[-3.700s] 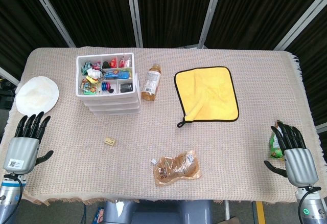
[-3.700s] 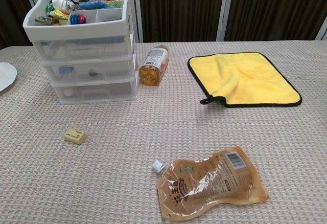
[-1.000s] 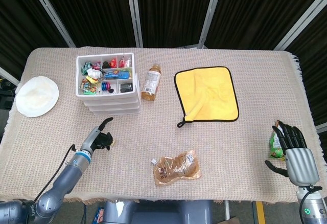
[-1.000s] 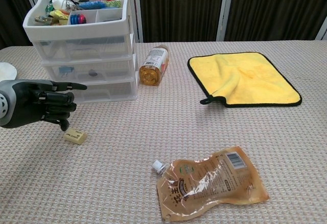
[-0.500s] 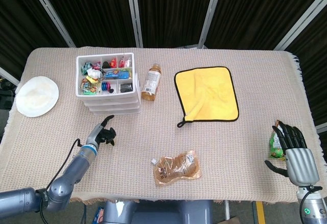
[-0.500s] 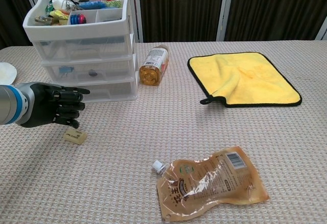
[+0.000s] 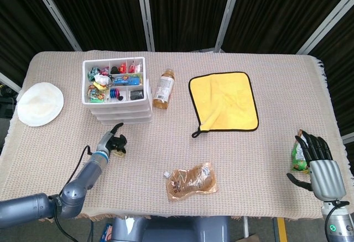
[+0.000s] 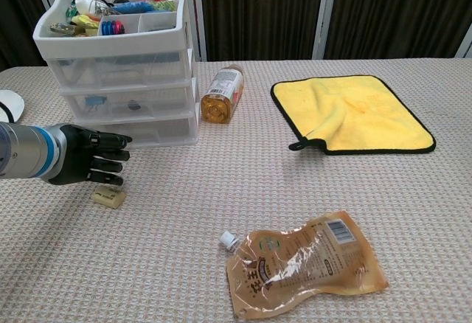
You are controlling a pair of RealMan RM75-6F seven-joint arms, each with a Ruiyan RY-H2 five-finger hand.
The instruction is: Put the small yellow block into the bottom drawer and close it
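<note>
The left hand (image 8: 85, 162) hovers low over the table, fingers curled in with one poking out toward the drawer unit (image 8: 122, 68), holding nothing. The small yellow block (image 8: 108, 197) sits on the tablecloth just below that hand, in front of the shut bottom drawer (image 8: 140, 133). Whether the fingers touch the block is hard to say. The right hand (image 7: 321, 164) rests at the right table edge with fingers spread, beside a green packet (image 7: 298, 156).
</note>
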